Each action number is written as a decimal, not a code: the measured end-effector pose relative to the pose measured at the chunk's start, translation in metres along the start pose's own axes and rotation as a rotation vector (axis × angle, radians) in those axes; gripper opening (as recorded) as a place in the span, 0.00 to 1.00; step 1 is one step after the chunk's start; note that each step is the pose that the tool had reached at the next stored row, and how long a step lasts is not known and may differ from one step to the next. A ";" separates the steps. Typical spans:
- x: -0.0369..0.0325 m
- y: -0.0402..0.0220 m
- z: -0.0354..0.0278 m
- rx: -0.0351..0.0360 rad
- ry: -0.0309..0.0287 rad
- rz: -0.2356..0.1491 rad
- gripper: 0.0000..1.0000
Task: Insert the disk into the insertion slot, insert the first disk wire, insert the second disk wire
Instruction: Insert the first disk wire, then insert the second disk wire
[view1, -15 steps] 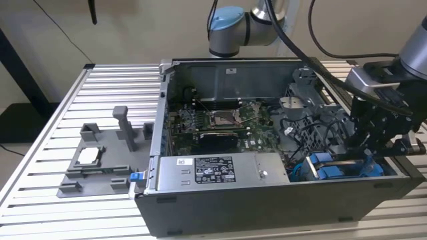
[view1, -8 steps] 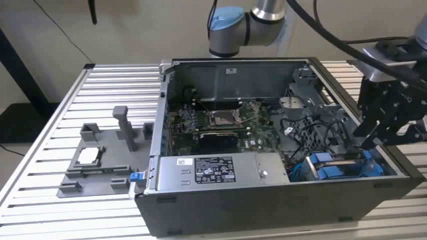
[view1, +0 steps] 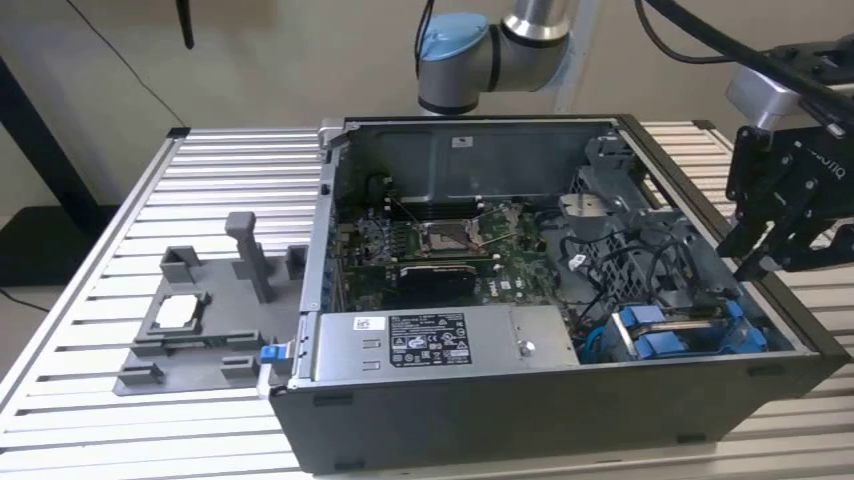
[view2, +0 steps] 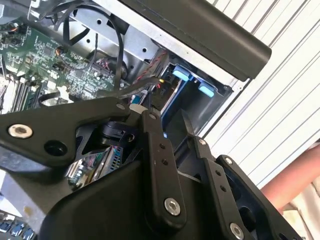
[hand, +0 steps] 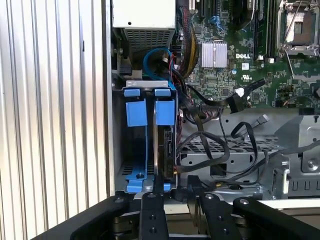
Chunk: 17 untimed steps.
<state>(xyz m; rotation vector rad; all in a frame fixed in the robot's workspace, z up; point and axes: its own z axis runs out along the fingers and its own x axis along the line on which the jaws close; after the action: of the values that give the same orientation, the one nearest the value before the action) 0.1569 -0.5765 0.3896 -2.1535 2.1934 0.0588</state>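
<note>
Disk (hand: 165, 145) looks seated on edge inside the insertion slot (hand: 118, 135). Hand (hand: 172, 189) hovers just above the slot, partly open, holding nothing I can see. I judge we're at the first-wire step. The loose black wire connector (hand: 234, 103) near the slot needs a precise, square pinch.

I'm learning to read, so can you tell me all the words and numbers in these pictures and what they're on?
White label on the power-supply box: print too small to read.
Side of the gripper: pale maker's lettering, "ROBOTIQ".
Green motherboard: white maker's mark, "DELL", and tiny codes too small to quote.
</note>
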 end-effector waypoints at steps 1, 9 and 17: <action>0.0000 0.0000 0.0000 0.0000 -0.0001 0.000 0.33; -0.0234 0.0032 0.0016 0.0000 0.0001 0.000 0.33; -0.0394 0.0128 0.0022 0.0000 0.0000 0.000 0.33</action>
<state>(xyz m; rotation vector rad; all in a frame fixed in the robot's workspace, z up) 0.1449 -0.5368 0.3900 -2.1535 2.1933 0.0588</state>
